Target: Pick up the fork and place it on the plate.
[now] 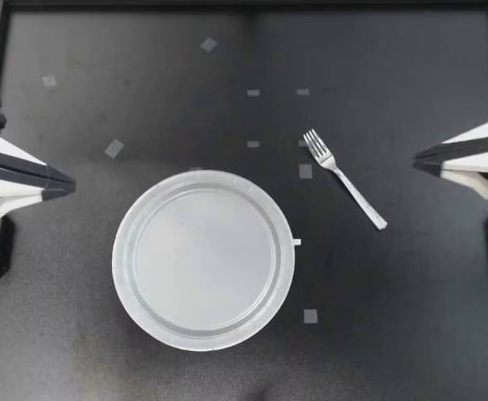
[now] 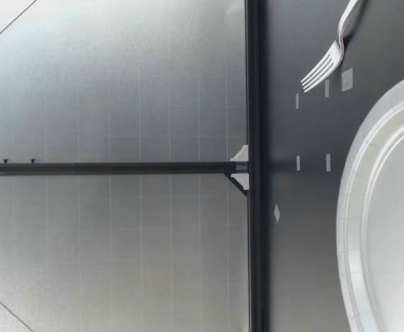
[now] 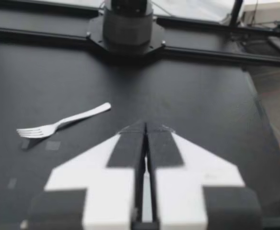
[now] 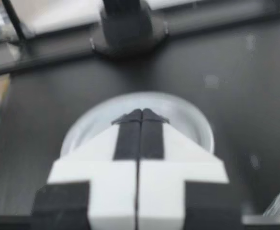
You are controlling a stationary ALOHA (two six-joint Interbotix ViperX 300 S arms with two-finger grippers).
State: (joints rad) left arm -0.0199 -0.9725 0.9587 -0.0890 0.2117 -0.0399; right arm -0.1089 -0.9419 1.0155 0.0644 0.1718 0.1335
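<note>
**Starting layout for the fork transfer.** The fork [image 1: 344,178] lay flat on the bench [image 1: 394,317]. It was just beside the plate [image 1: 120,259] but apart from its rim, between the plate and the right gripper [image 1: 418,161]. Its tines pointed away from that gripper, next to a pale tape square [image 1: 305,171]. The left gripper [image 1: 68,186] stood well apart, on the plate's other side. Both wrist views showed the fingers pressed together, clenched on nothing.

**Likely hazards.** The fork sat so low that fingers descending around it could strike the bench, or close above the handle and miss it. A pinch near the handle's end would probably let the heavier tine end swing down. The smooth metal handle could also slide out of the grip. At delivery, a fork released across the raised rim might tip back onto the bench. A nudge could shift the plate, which looked light and thin.

**Appearance.** The fork was slender, silvery and four-tined, and its head curved slightly up off the surface in the low view. The handle seemed to carry a hammered texture, though that was too small to confirm.
</note>
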